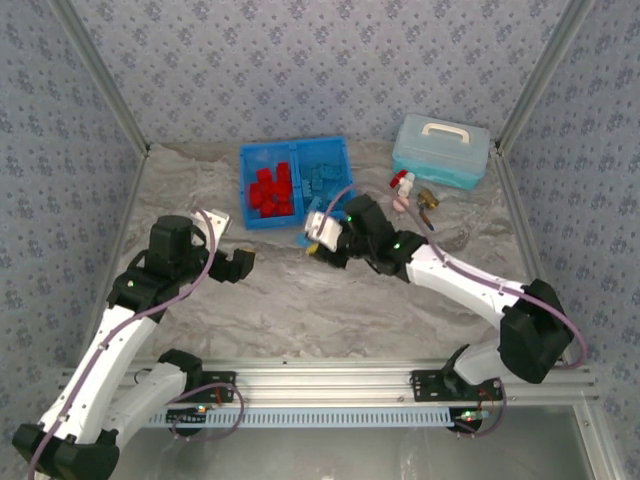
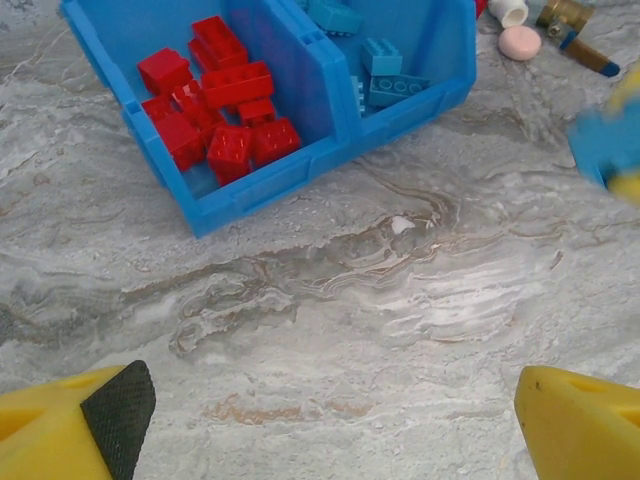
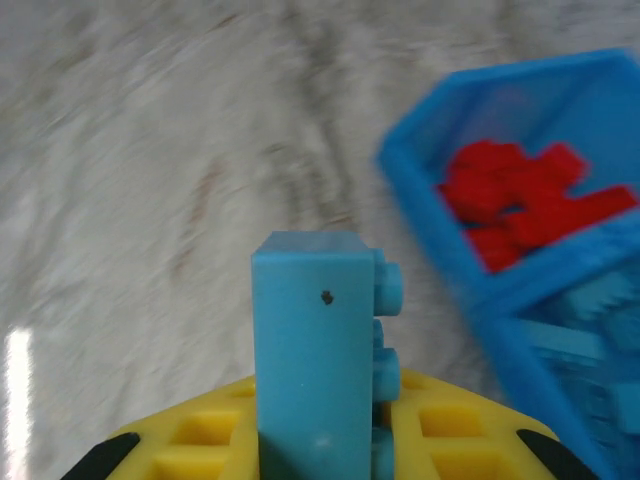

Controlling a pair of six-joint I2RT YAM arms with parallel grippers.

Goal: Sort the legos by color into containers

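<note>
Right hand (image 3: 322, 445) around upright light-blue lego (image 3: 314, 340)

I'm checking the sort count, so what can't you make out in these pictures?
- Blue bricks in the tray: cut by left wrist view's top edge, blurred in right wrist, tiny from top.
- Items beside the case: too small in top view.
- Right hand grip: hidden behind the held brick, right wrist view.

Blue tray (image 1: 270, 222), red legos (image 1: 272, 191) in left compartment, light blue legos (image 1: 322, 176) in right, right gripper (image 1: 317, 236) near its front
</note>
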